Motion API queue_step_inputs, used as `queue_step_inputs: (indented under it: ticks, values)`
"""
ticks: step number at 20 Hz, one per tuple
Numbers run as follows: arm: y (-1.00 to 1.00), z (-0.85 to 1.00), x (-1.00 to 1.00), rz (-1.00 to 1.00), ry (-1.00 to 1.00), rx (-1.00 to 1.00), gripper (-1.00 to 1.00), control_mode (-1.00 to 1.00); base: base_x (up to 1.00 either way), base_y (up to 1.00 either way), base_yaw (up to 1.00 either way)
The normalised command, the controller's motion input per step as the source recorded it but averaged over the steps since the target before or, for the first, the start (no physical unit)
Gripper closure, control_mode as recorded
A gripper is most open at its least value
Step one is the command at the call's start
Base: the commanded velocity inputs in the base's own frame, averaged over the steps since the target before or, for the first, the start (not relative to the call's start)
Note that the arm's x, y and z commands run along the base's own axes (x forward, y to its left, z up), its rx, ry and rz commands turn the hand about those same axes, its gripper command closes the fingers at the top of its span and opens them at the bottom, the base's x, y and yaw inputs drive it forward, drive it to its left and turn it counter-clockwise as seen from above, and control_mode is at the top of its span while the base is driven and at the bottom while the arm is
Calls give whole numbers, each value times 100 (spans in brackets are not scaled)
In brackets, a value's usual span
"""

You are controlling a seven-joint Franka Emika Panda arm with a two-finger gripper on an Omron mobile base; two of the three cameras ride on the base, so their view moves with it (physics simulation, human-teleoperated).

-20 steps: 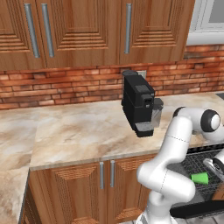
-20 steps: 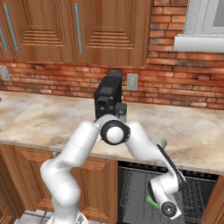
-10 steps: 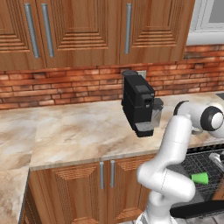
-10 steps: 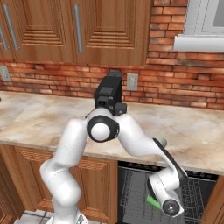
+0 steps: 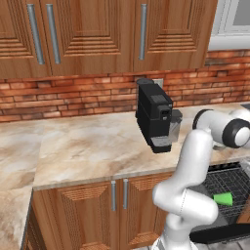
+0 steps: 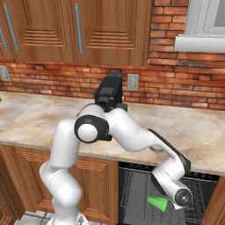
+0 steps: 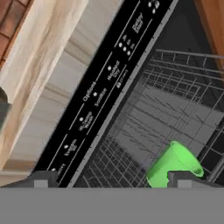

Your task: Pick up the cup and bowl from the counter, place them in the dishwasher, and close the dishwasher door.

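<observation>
**Cup in the rack, bowl and door left: where the risks lie**

The cup lies on its side in the wire rack of the open dishwasher, apart from the gripper, whose two dark fingertips stand wide of each other with nothing between them. The hand hangs well above the rack, out in front of the counter. In the right base view a small pale rounded thing, probably the bowl, peeps from behind the forearm on the counter to the right of the coffee machine; most of it is hidden, so this cannot be said for sure.

The first hazard is likely the way down. The hand has free space straight above it, but going down too close to the counter could knock the wrist against the stone lip or the control strip of the dishwasher. Drawing back toward the near side before lowering seems safer.

The second is the cup itself. Lying tilted on the wires, it may roll if a finger brushes it.

The third concerns the bowl: it stands near the coffee machine, so a careless approach could push it or strike the machine's carafe.

Finally, the dishwasher door lies open near the base; closing it with the rack still pulled out would probably jam.
</observation>
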Motion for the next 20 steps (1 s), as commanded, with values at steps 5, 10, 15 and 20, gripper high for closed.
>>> queue_step_inputs:
  ticks: [5, 10, 15, 20]
  values:
    - [-5, 75, 0, 3, 0, 3, -100, -100, 0, 0, 0]
    - [0, 44, 14, 5, 0, -3, -100, -100, 0, 0, 0]
    - [0, 22, 34, 4, 0, -3, -100, -100, 0, 0, 0]
    - [0, 13, 34, 2, 0, 0, -100, -100, 0, 0, 0]
